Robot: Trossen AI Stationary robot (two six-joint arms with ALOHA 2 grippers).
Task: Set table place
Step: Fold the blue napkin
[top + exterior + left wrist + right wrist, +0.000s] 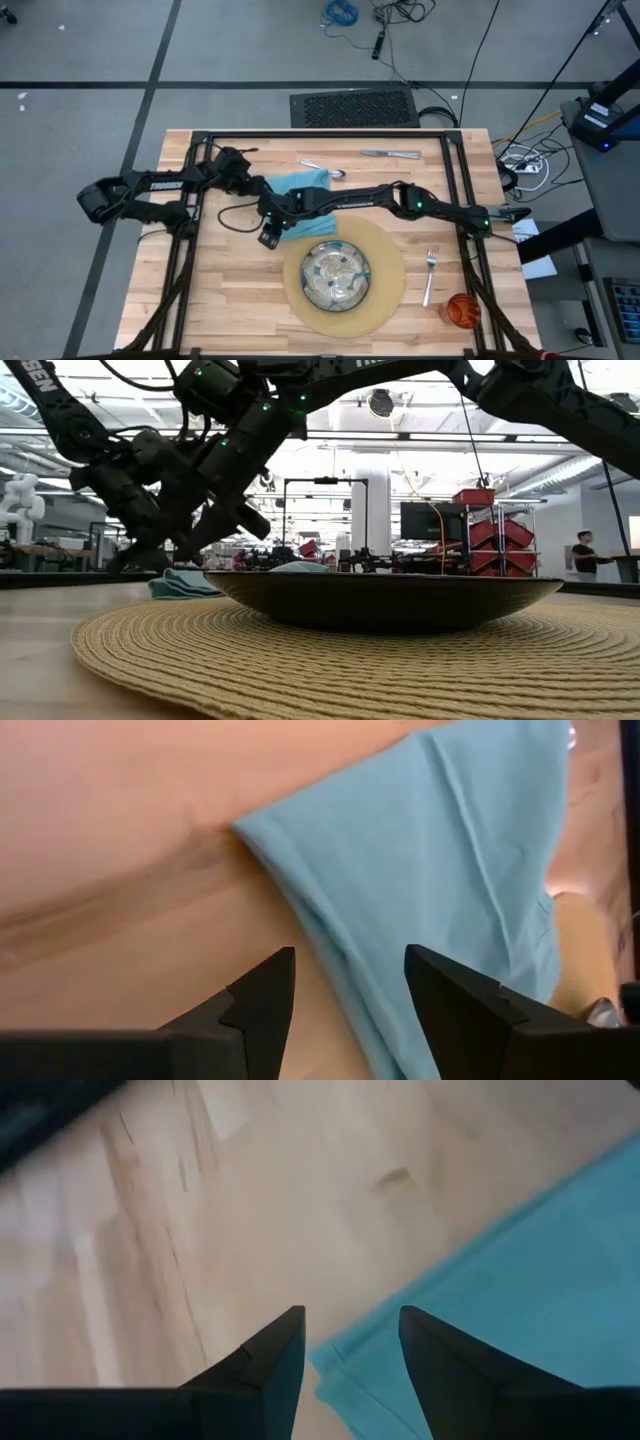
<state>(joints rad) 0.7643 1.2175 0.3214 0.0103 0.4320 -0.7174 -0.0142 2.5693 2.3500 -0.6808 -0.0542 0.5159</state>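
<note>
Left gripper [345, 982] spread, empty, napkin [440, 870] edge just ahead between its fingers. Right gripper [350, 1342] spread over napkin corner on table [200, 1230]. Readable writing nearby: "TROSSEN" on the arms.

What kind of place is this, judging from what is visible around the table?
Probably a robotics lab or workshop. Loose cables lie on the grey floor beyond the table, red bins and a monitor stand behind, and a person works at a bench.
</note>
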